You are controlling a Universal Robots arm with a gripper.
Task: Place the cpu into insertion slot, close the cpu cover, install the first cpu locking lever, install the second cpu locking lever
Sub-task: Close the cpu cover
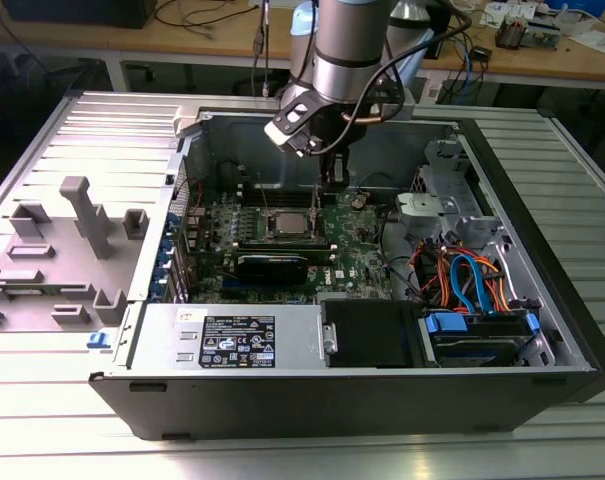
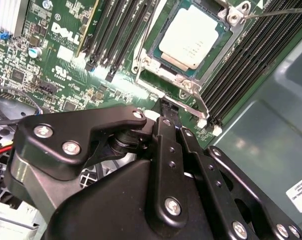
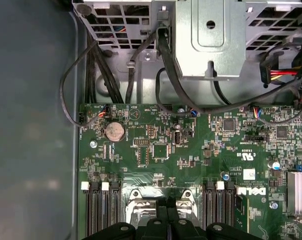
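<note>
Slippage was the risk: the gripper (image 2: 166, 106), fingers drawn together on nothing, hung just beside the thin locking lever (image 2: 199, 104) at the cpu cover (image 2: 166, 71), which was not yet closed over the seated cpu (image 2: 190, 42), so a glancing push might scrape the motherboard (image 2: 66, 75).

Grey cpu (image 2: 190, 42) in insertion slot (image 2: 151, 54), cpu cover (image 2: 214, 60) open.

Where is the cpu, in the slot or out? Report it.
In. In the second wrist view the cpu lies flat, level with the board, with the cover not yet over it.
</note>
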